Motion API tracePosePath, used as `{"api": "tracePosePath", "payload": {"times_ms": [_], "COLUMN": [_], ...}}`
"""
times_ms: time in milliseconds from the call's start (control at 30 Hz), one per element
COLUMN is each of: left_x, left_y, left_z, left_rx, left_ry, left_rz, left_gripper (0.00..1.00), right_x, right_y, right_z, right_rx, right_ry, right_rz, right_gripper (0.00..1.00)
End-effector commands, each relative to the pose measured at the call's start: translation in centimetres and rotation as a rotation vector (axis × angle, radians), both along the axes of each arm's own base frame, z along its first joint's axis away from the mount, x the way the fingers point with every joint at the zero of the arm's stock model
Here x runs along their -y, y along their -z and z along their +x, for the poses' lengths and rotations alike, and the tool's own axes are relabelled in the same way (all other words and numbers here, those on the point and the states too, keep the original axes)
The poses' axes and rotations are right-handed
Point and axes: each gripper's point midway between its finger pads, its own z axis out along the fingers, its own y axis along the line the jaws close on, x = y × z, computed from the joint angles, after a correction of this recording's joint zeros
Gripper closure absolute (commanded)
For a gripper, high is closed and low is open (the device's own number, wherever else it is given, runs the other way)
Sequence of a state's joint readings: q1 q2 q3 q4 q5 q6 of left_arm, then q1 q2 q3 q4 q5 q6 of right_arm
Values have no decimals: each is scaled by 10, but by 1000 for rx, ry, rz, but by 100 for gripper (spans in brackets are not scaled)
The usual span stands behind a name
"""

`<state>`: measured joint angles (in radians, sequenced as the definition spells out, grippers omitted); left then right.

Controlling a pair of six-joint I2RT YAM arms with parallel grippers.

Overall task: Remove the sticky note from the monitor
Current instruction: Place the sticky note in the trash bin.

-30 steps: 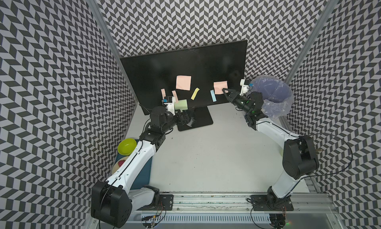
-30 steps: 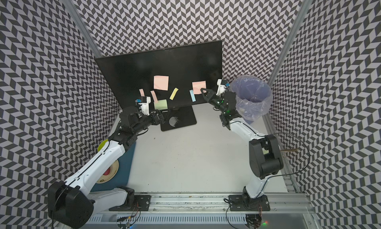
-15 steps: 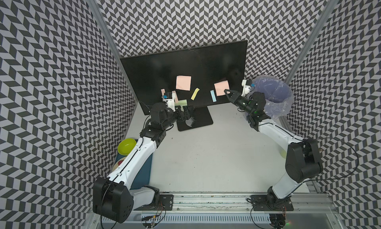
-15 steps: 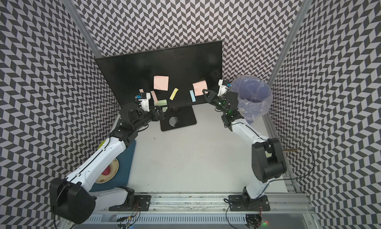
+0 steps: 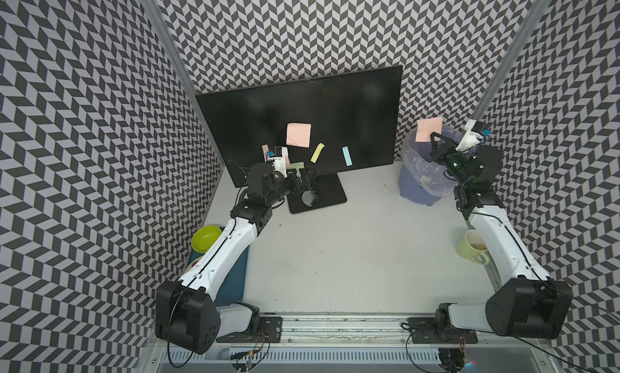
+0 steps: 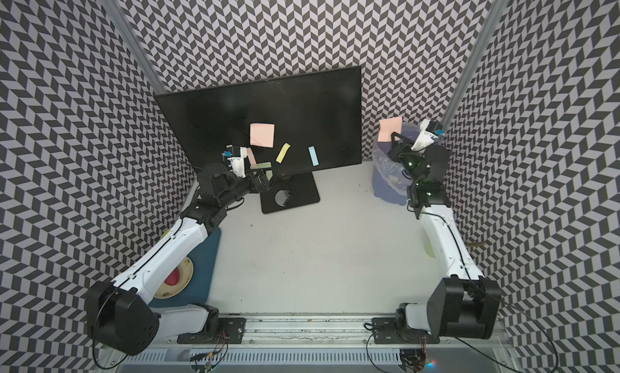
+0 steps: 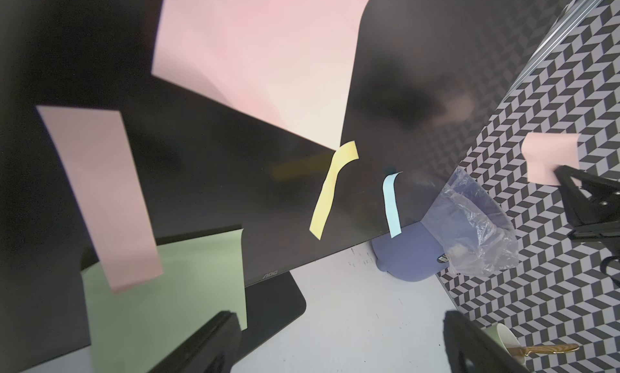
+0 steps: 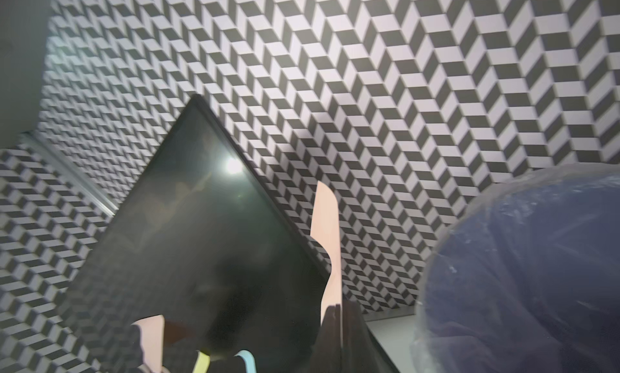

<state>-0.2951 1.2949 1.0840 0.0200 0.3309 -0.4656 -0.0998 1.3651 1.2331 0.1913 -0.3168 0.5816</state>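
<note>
The monitor (image 5: 302,113) (image 6: 261,113) stands at the back with several sticky notes on its dark screen: a large pink square (image 5: 298,134), a yellow strip (image 5: 317,152), a blue strip (image 5: 347,156), a pink strip (image 7: 100,193) and a green note (image 7: 167,287). My right gripper (image 5: 434,138) (image 8: 339,314) is shut on the edge of another pink sticky note (image 5: 427,129) (image 8: 327,240). It holds the note off the screen, over the bin's near rim. My left gripper (image 5: 303,173) (image 7: 339,324) is open at the screen's lower edge, one finger beside the green note.
A blue bin (image 5: 422,173) lined with a clear plastic bag stands right of the monitor. A pale green mug (image 5: 471,245) sits by the right arm. At the left are a lime bowl (image 5: 205,237), a dark blue mat (image 5: 235,274) and a plate (image 6: 174,280).
My right gripper has pulled the pink note off the screen's right side and carried it right, to the bin. My left gripper has shifted closer to the screen's lower edge.
</note>
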Motion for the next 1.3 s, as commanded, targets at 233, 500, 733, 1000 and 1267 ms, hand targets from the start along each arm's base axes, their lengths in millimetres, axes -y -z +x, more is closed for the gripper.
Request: {"api": "tracePosePath", "payload": {"times_ms": [233,500,733,1000,1267], "left_x": [6,6,6,10,12], "left_y": [-25,-30,-28,-29,-28], "left_z": [0,0,0,1,0], "left_rx": [63,74,68,68,67], "left_ry": [22,22,20,27,32], "left_rz": [-16,-22,-20,-25,-32], "left_gripper": [0,0,0,0,0], "right_x": [88,90,21,-163,-249], "right_y": [35,33,1,10,37], "right_z": [35,58,52,3,-8], "right_rx": [-244,-285,-197,-124,-167], "right_ry": [303,281,120,-363,-566], "right_rz": [-261,-331,-350,-95,76], "right_gripper": [97,54,29,21,23]}}
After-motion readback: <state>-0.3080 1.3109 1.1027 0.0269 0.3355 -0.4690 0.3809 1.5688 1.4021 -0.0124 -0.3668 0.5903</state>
